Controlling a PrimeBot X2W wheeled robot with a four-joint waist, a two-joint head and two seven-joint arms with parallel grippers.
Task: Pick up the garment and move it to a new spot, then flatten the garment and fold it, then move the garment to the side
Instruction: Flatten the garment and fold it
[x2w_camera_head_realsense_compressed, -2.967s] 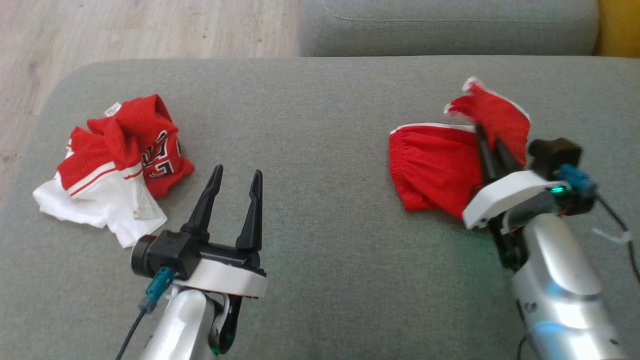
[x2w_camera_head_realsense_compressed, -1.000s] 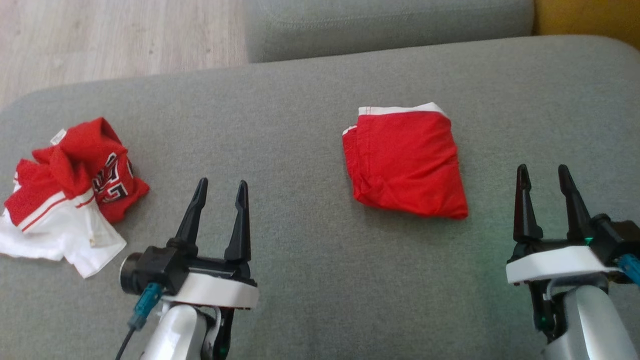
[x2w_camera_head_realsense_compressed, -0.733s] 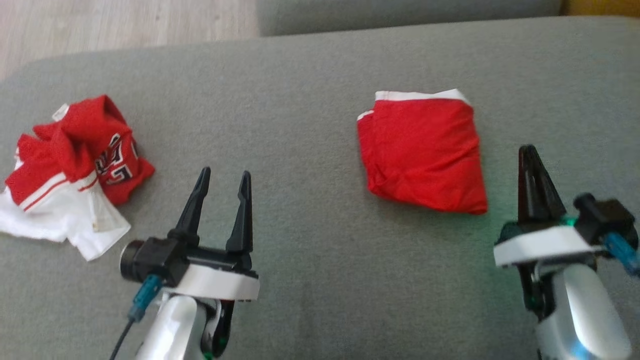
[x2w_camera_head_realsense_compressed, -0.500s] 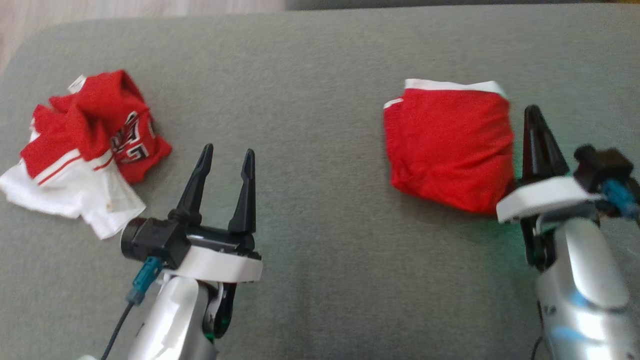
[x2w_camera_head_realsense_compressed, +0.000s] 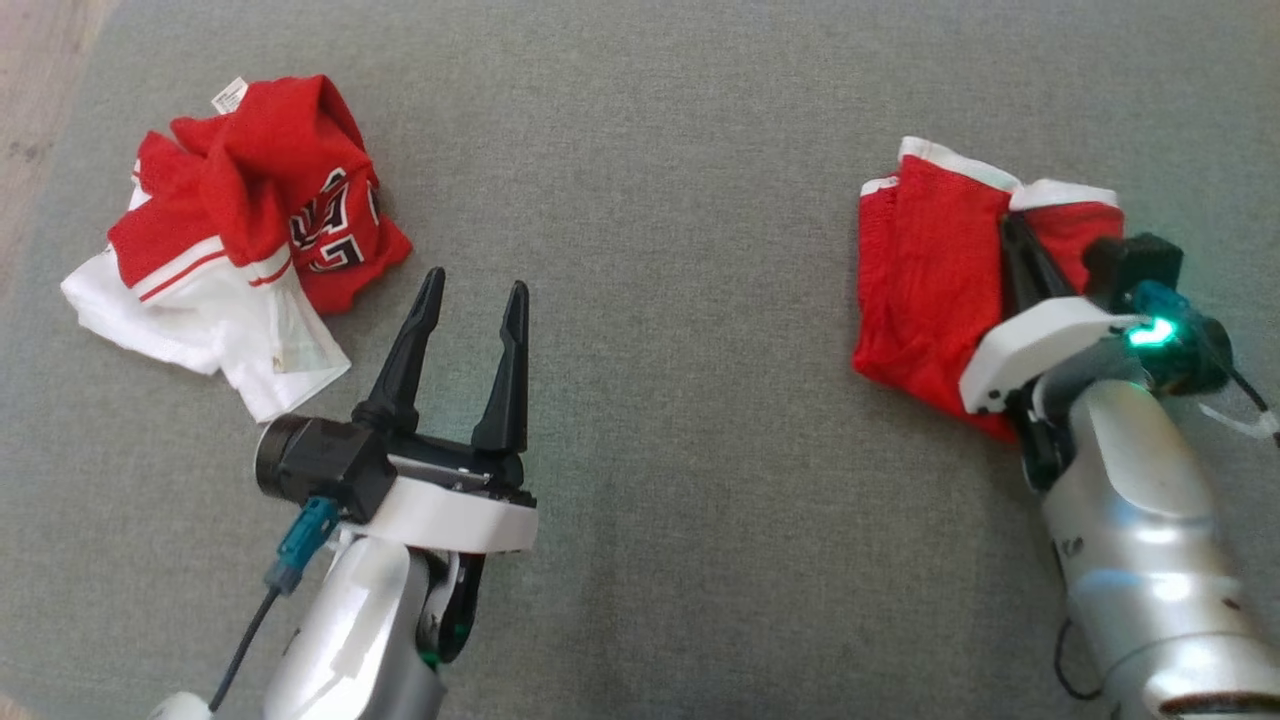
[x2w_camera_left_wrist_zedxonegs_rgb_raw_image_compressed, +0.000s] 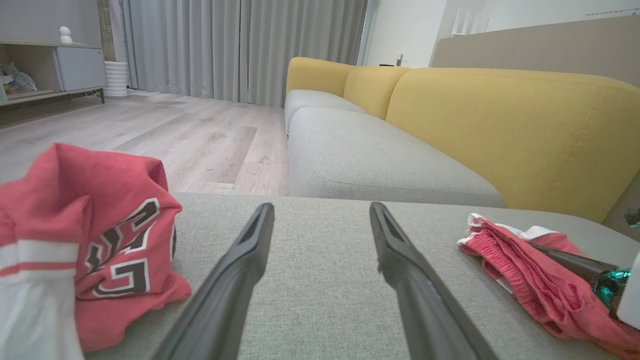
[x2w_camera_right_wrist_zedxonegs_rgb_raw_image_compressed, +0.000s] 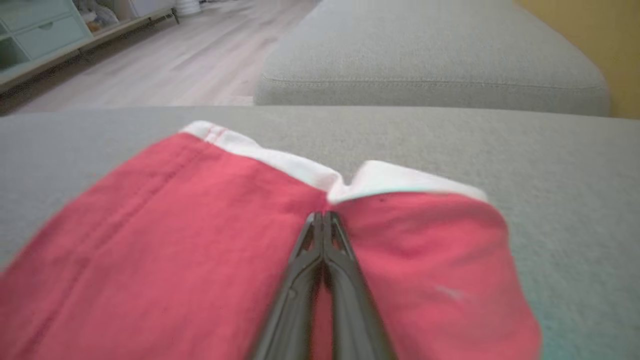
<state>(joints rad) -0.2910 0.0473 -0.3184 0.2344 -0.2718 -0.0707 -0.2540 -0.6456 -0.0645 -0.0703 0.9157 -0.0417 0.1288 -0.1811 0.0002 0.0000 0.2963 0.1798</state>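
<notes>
A broad grey cushion (x2w_camera_head_realsense_compressed: 680, 180) is seen from the head camera, and everything else is carried on it. Beyond it, in the left wrist view, a second grey seat (x2w_camera_left_wrist_zedxonegs_rgb_raw_image_compressed: 370, 165) with a yellow backrest (x2w_camera_left_wrist_zedxonegs_rgb_raw_image_compressed: 500, 130) is shown toward 1 o'clock. A pale wooden floor (x2w_camera_left_wrist_zedxonegs_rgb_raw_image_compressed: 190, 135) is spread toward 11 o'clock and is closed off by grey curtains (x2w_camera_left_wrist_zedxonegs_rgb_raw_image_compressed: 240, 45).

In the head view a crumpled red-and-white jersey (x2w_camera_head_realsense_compressed: 250, 200) is heaped at 10 o'clock on the cushion. Its black-and-white lettering is turned toward 3 o'clock and its white part is trailed toward 7 o'clock. A small white label (x2w_camera_head_realsense_compressed: 230, 96) is seen at its 12 o'clock edge.

The folded red garment (x2w_camera_head_realsense_compressed: 925, 280) is laid at about 3 o'clock on the cushion, well apart from the jersey. Its white band (x2w_camera_head_realsense_compressed: 955, 160) is set along its 12 o'clock edge. The band is dented and the cloth is puckered just ahead of the dark fingers laid on it.

The left claw (x2w_camera_head_realsense_compressed: 475, 285) is held at 7 o'clock, between the two cloths and nearer the jersey. Its fingers are spread wide over bare grey cloth and pointed toward 12 o'clock.

The right claw (x2w_camera_head_realsense_compressed: 1012, 228) is brought in from 5 o'clock. Its fingers are pressed together tip to tip and laid on top of the red garment, the tips just short of the white band. Whether any cloth is nipped between them cannot be told. A green light (x2w_camera_head_realsense_compressed: 1150, 335) is lit on its wrist.
</notes>
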